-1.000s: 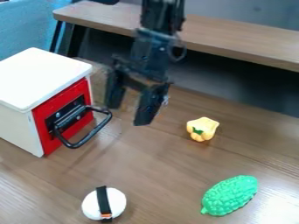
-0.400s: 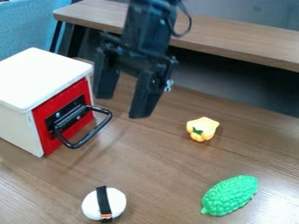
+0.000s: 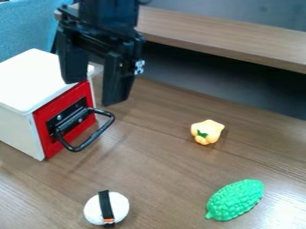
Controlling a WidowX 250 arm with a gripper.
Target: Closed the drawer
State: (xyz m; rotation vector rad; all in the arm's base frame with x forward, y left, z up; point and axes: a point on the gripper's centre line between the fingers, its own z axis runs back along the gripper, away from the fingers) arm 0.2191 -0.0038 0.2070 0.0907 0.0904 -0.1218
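Wooden table (image 3: 161,179), gripper (image 3: 93,92) now farther left, drawer (image 3: 44,117) still closed

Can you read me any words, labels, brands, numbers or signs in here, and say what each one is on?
No text can be read here.
White marking on the side of the black gripper: too small to make out.
Orange mark on the black band of the white toy: too small to tell whether it is lettering.
Red drawer front: no lettering seen.
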